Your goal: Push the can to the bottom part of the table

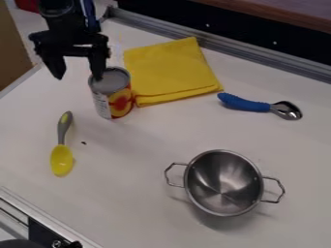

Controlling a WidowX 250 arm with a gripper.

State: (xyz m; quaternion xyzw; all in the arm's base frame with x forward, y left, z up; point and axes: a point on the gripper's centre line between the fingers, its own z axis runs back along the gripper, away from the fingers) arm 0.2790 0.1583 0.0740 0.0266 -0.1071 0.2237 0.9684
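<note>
Can (111, 97) upright, upper left of frame, beside the yellow cloth (169, 69). Gripper (78, 77) spread wide, nothing between its fingers; one fingertip overlaps the can's rim, contact cannot be told. Judged rigid, smooth-walled, sturdy; weight unknown, contents not visible. Best push: low on the upper side wall, since high pressure could tip it.

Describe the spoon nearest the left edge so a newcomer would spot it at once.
On the white table, find the upright can beside the folded yellow cloth. Below and left of that can in the picture lies the spoon, its grey handle toward the top. Unlike the blue-handled metal spoon across the table, it has a yellow bowl.
</note>
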